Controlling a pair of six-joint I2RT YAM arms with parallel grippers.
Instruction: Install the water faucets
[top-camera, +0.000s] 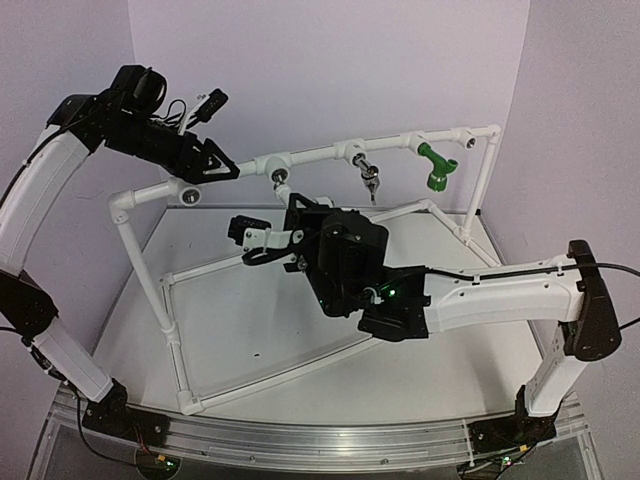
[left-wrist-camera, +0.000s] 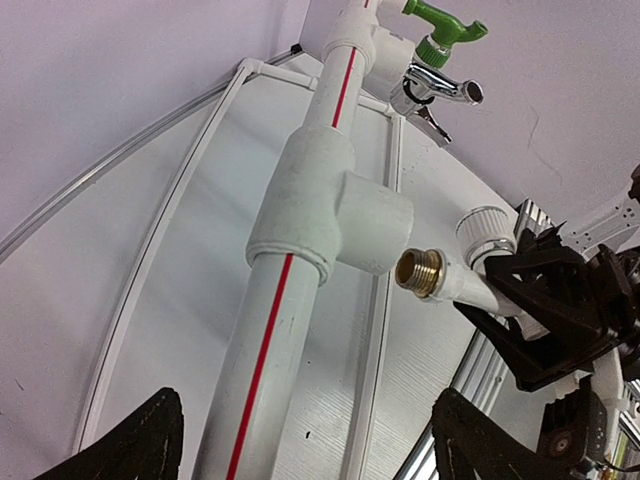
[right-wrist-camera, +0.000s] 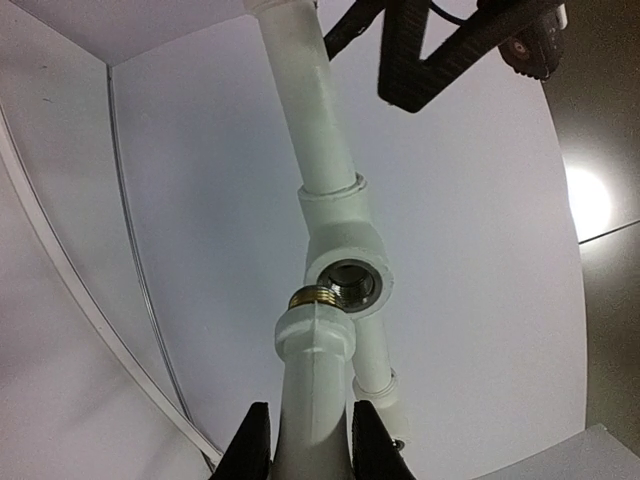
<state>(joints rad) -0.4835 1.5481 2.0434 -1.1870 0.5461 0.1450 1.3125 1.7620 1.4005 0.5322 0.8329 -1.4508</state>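
Right gripper (right-wrist-camera: 312, 418): fingers closed tight on the body of the white tap (right-wrist-camera: 315, 370), one on each side. The arm reaches in from the near right, across the table (top-camera: 250, 330).

White tap: held off the table at the top rail (top-camera: 310, 153) of the pipe frame (top-camera: 170, 330). Its brass thread (right-wrist-camera: 318, 297) faces the open socket (right-wrist-camera: 350, 283) of a tee fitting on that rail. In the left wrist view the thread sits just beside the socket mouth, slightly off to one side, with a narrow gap visible. It is not inside the socket.

Socket: metal thread visible inside. The rail through the tee carries a red stripe.

Left gripper (left-wrist-camera: 308, 410): fingers spread wide, one on each side of the rail, on the left of the tee. Whether either finger touches the rail cannot be told. It has hold of nothing.

Chrome tap (top-camera: 370, 178): seated in the next fitting along the rail, right of the tee, hanging down.

Green tap (top-camera: 436, 165): seated in the fitting beyond the chrome tap, near the frame's far right corner, also hanging down.
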